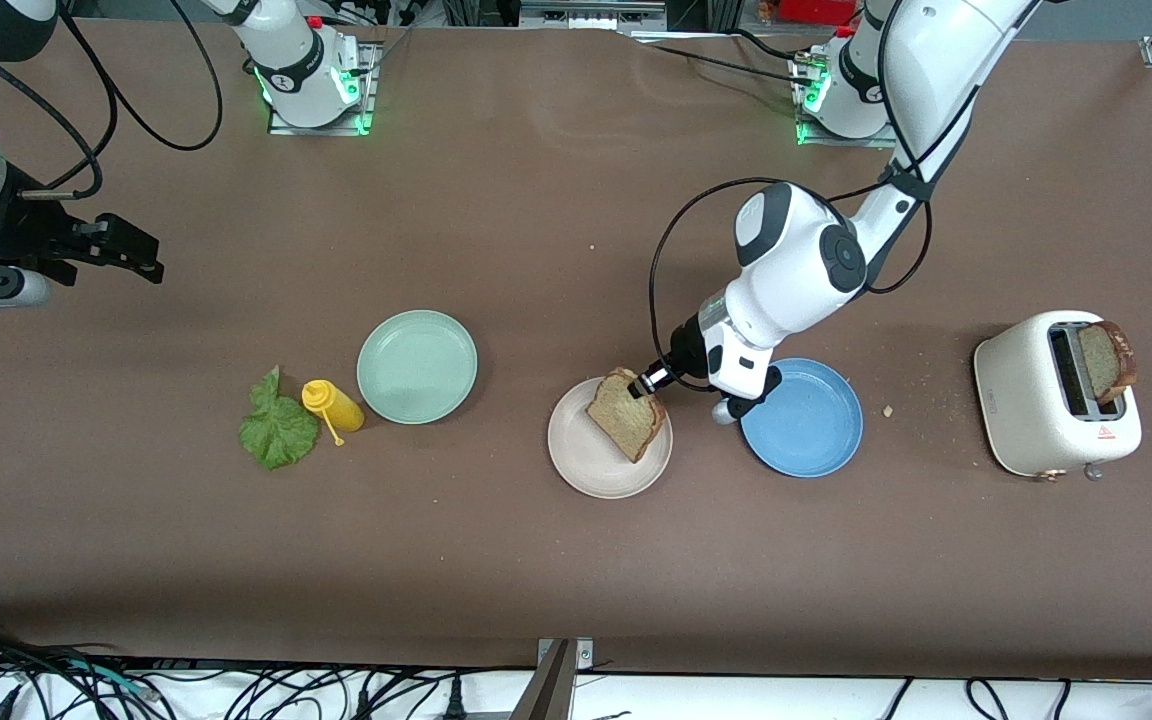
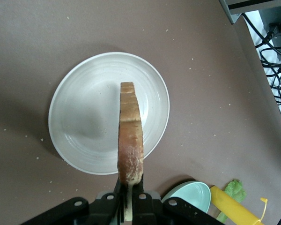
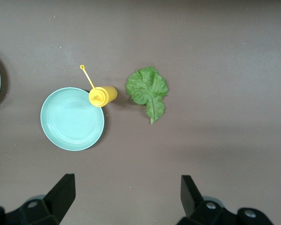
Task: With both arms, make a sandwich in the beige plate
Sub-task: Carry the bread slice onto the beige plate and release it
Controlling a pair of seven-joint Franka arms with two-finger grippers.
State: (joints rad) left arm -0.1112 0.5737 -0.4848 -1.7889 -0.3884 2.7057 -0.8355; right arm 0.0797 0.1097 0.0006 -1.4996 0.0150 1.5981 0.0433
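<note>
Bread slice [image 1: 627, 414] hangs edge-down over the beige plate [image 1: 586, 462], pinched at its crust by the left gripper [image 1: 648, 388]. Going from the right arm's end of the table in the front view: the right gripper [image 1: 126, 250] waits in the air with its fingers spread wide and nothing between them, then come the lettuce leaf [image 1: 276, 428], the yellow squeeze bottle [image 1: 332, 405], the pale green plate [image 1: 417, 366], the beige plate, the blue plate [image 1: 806, 420] and the toaster [image 1: 1046, 400] (a second bread slice [image 1: 1106, 360] stands in its slot). Only the left wrist view shows the held slice on edge, crust outward, with the plate's bare middle beneath it.
</note>
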